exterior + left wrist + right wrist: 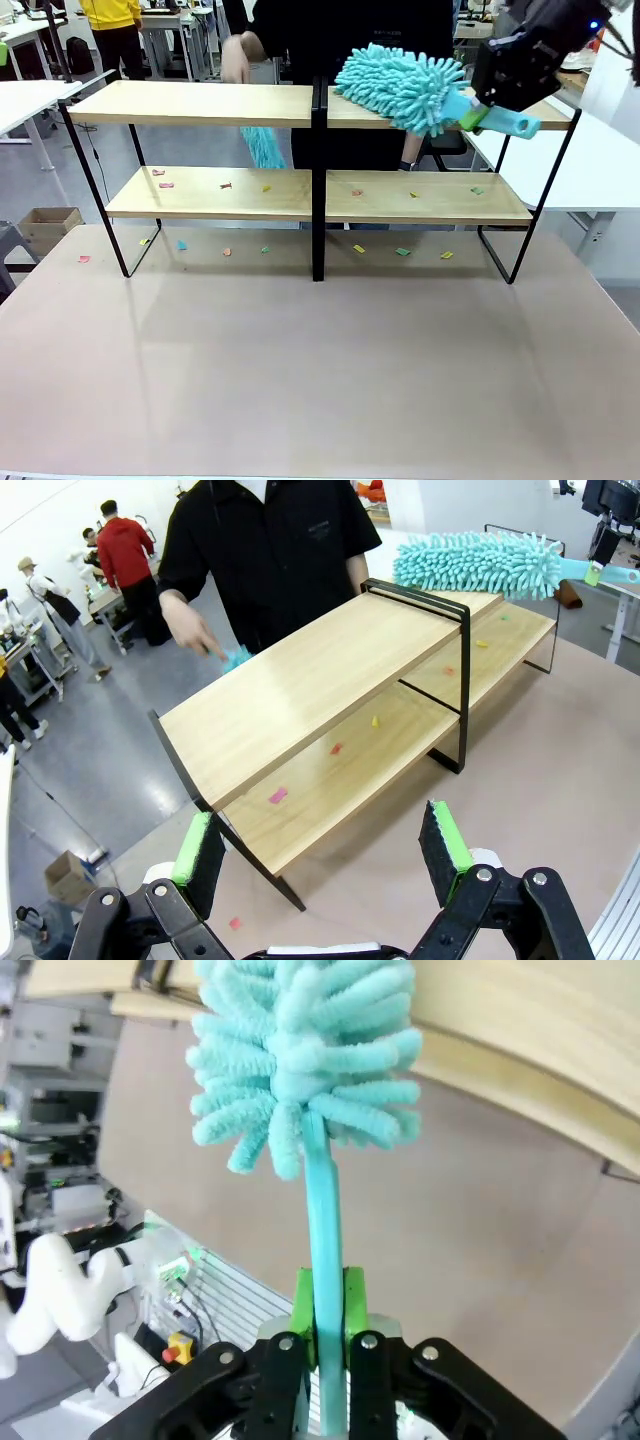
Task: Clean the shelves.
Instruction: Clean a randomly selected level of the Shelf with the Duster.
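While our right gripper (328, 1305) is clamping the teal duster (400, 85) by its handle, we are seemingly sweeping the top right board of the shelves (200, 104) standing across the table (300, 380); next, we are judging, the scraps (166, 185) below are calling for a lower reach.

left jaws apart | shelves (320, 680) ahead | teal duster (480, 565) over far end

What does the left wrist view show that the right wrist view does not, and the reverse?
Left wrist view adds: the open left gripper, the person's hand behind the shelves, and coloured scraps on the lower board. Right wrist view adds: the right gripper clamping the handle of the teal duster, seen close. Both share: the duster's head and the shelves' boards.
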Tool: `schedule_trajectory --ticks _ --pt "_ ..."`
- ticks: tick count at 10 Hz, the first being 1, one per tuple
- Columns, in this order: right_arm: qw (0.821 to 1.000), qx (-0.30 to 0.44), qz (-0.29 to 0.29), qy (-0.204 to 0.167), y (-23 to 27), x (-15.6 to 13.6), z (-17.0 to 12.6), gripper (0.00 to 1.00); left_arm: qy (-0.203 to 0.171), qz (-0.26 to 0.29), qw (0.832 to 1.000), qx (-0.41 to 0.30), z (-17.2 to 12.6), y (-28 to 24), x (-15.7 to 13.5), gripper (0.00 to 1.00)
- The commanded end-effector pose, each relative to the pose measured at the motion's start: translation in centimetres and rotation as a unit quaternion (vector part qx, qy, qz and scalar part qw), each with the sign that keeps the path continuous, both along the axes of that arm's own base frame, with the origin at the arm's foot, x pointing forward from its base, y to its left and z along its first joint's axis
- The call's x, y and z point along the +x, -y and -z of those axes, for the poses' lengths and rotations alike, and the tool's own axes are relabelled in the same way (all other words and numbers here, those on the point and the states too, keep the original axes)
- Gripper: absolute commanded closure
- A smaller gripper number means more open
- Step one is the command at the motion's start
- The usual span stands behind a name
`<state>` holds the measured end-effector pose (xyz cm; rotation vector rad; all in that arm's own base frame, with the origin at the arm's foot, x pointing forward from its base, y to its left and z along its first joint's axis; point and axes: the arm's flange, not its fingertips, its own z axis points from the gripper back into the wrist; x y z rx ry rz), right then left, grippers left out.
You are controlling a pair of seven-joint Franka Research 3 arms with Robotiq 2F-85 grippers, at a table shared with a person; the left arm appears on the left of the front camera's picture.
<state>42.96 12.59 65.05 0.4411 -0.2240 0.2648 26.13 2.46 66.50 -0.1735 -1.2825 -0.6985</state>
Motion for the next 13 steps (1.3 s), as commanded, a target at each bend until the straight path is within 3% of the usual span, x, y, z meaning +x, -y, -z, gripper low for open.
schedule_trajectory --ticks 1,3,6,8,9,10,11,13 --pt "0.998 -0.03 0.056 -0.006 2.0 -0.3 0.6 0.87 0.001 -0.003 1.0 0.003 0.0 0.0 0.0 0.0" --pt "0.989 -0.074 0.131 -0.005 5.2 -1.0 0.8 0.87 0.001 -0.003 1.0 0.003 0.0 0.0 0.0 0.0" --pt "0.969 -0.112 0.22 0.031 10.5 -1.7 0.4 0.87 0.001 -0.003 1.0 0.003 0.0 0.0 0.0 0.0" --pt "0.961 -0.077 0.248 0.091 14.3 -3.2 -1.7 0.87 0.001 -0.003 1.0 0.003 0.0 0.0 0.0 0.0" --pt "0.967 -0.032 0.22 0.124 16.0 -4.7 -3.1 0.87 0.001 -0.003 1.0 0.003 0.0 0.0 0.0 0.0" --pt "0.983 0.032 0.137 0.121 16.8 -6.2 -3.9 0.87 0.001 -0.003 1.0 0.003 0.0 0.0 0.0 0.0" --pt "0.99 0.093 0.046 0.094 17.1 -7.4 -4.6 0.87 0.001 -0.003 1.0 0.003 0.0 0.0 0.0 0.0" --pt "0.986 0.155 0.0 0.069 20.2 -8.5 -6.7 0.87 0.001 -0.003 1.0 0.003 0.0 0.0 0.0 0.0"
